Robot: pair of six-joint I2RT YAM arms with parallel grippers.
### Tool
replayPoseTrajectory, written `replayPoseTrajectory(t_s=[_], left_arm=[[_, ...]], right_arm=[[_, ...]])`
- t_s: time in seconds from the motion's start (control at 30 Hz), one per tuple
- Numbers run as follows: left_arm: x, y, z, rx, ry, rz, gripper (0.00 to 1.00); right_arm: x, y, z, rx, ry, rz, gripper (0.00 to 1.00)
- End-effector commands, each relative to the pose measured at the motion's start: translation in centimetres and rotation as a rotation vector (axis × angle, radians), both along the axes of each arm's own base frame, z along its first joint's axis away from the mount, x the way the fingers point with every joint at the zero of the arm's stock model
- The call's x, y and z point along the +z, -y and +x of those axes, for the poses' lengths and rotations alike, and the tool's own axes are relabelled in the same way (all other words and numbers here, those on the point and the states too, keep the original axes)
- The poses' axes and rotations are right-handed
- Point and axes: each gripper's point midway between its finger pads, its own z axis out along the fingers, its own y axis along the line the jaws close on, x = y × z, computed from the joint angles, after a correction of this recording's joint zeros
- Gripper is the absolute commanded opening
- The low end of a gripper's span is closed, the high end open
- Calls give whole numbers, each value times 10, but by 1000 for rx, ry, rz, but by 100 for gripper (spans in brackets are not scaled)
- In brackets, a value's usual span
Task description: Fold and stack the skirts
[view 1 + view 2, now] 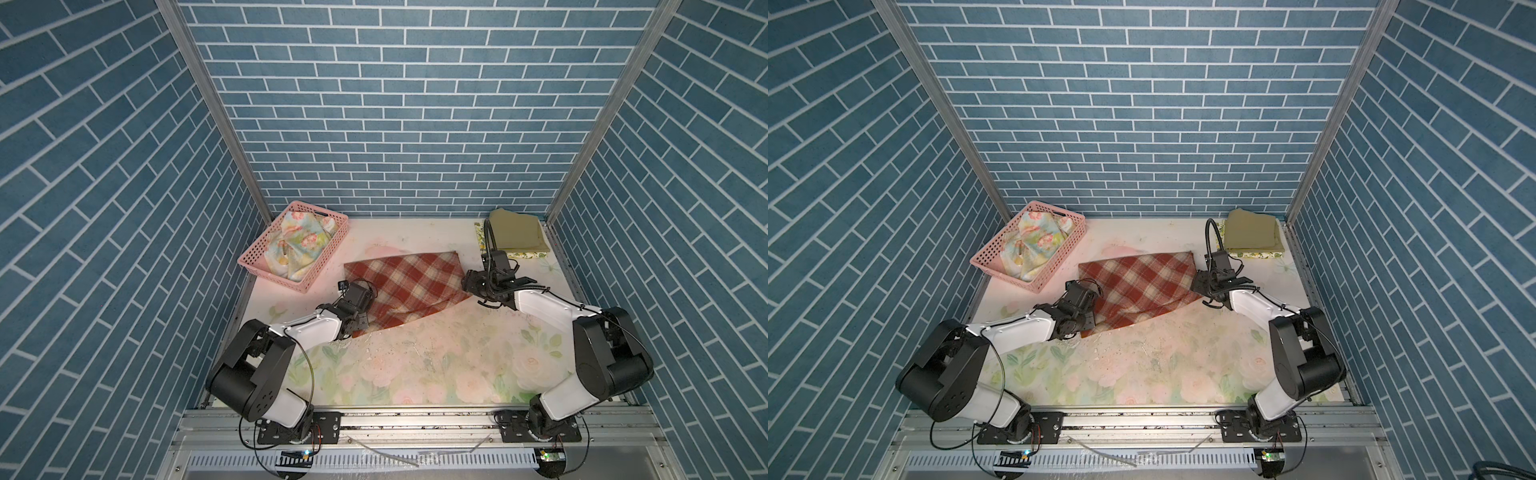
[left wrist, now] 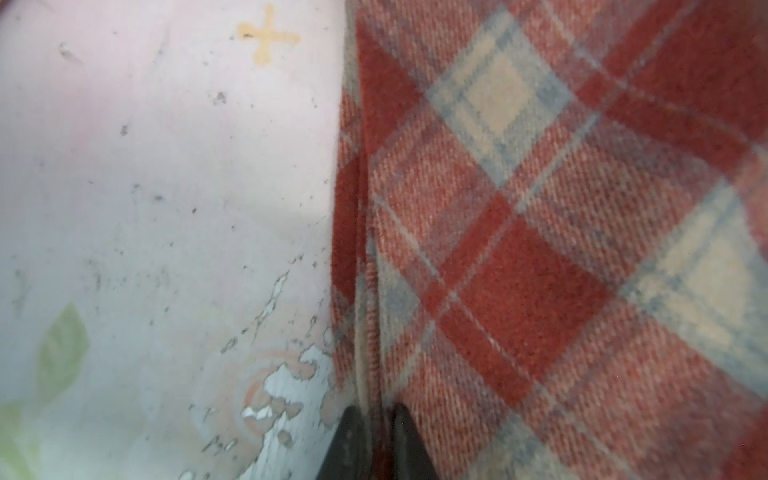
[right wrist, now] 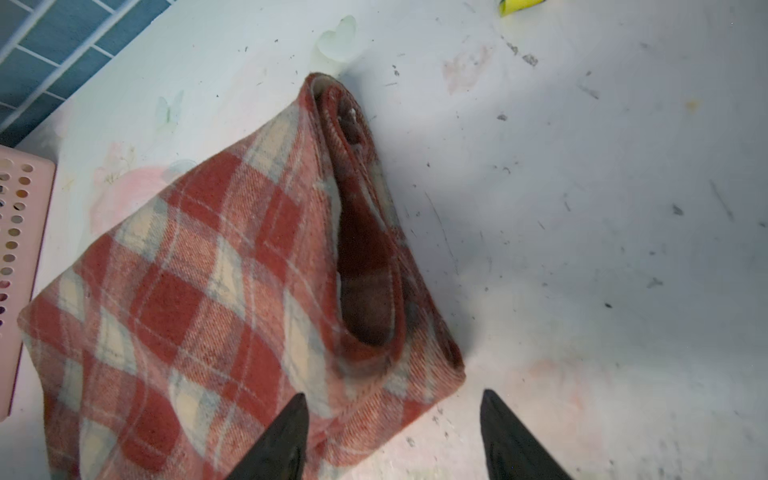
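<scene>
The rust-red and cream plaid skirt (image 1: 405,291) (image 1: 1138,286) lies folded in the middle of the table. My left gripper (image 2: 376,415) is shut on its hem at the near-left edge, with a fold of plaid pinched between the black fingertips. My right gripper (image 3: 392,399) stands open at the skirt's right corner (image 3: 415,374), with that corner lying between the fingers; in a top view it is at the plaid's right end (image 1: 471,286). At the back right, the olive green skirt (image 1: 517,232) rests folded on the lemon-print skirt (image 1: 524,254). The pastel floral skirt (image 1: 299,245) lies crumpled in the basket.
The pink perforated basket (image 1: 249,259) stands at the back left, close to the plaid's far-left corner. Blue brick walls enclose the table on three sides. The worn rose-printed table covering (image 1: 436,365) stretches in front of the plaid between my two arms.
</scene>
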Motion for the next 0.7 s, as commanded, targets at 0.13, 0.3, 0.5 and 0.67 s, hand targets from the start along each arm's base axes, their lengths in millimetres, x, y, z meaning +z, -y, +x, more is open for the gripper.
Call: replayPoseTrajectory(t_s=[0.13,0.3,0.5,0.67], left_arm=[[-16,-26,-46,3,-190,52,7],[2,-38,-44,31,-162,50,5],[17,-48,-42,57,-143,39,26],[23,-44,-45,59,-145,-3,42]], right_arm=[[10,-25,31,60,20,96,60],[7,-32,40,73,9,116,14],[17,-29,47,71,33,107,0],[23,-28,47,77,48,112,0]])
